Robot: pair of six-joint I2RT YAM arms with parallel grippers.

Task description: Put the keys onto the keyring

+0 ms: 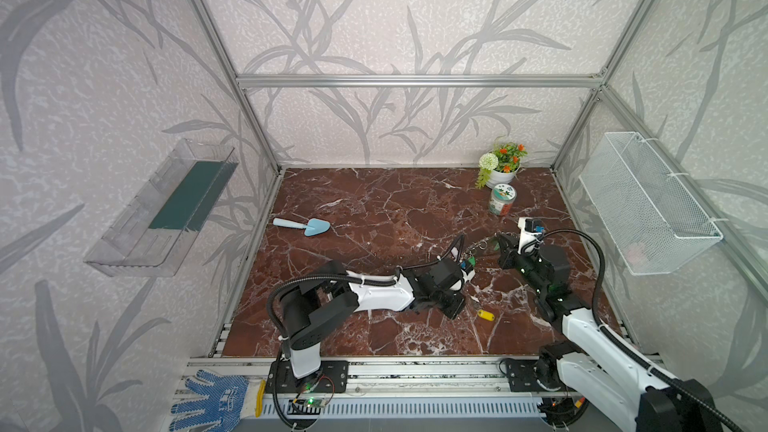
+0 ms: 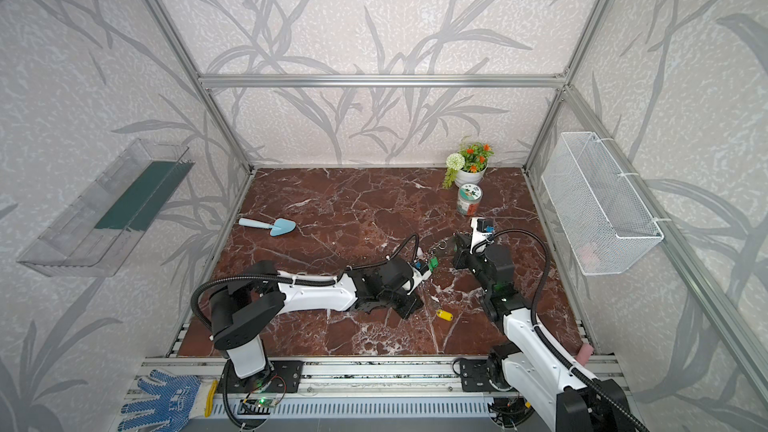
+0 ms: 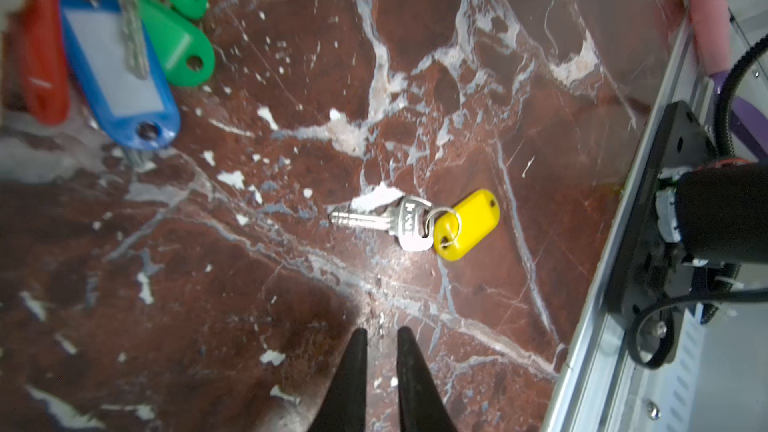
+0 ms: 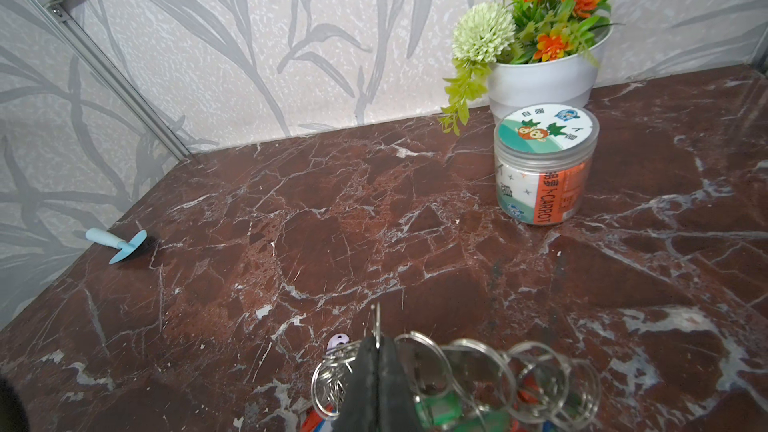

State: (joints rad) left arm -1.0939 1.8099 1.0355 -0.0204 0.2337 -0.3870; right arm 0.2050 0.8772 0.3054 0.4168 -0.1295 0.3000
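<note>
The keys, a silvery key on a small ring with a yellow tag, lie flat on the marble; in both top views the tag sits front of centre. My left gripper hovers just short of them, its fingers a narrow gap apart and holding nothing. My right gripper is shut on the thin wire of the keyring, which is lifted. Several split rings and green, red and blue tags hang from it, between the two arms.
A blue trowel lies at the left of the marble floor. A labelled jar and a flower pot stand at the back right. A white mesh basket and a clear shelf hang on the side walls.
</note>
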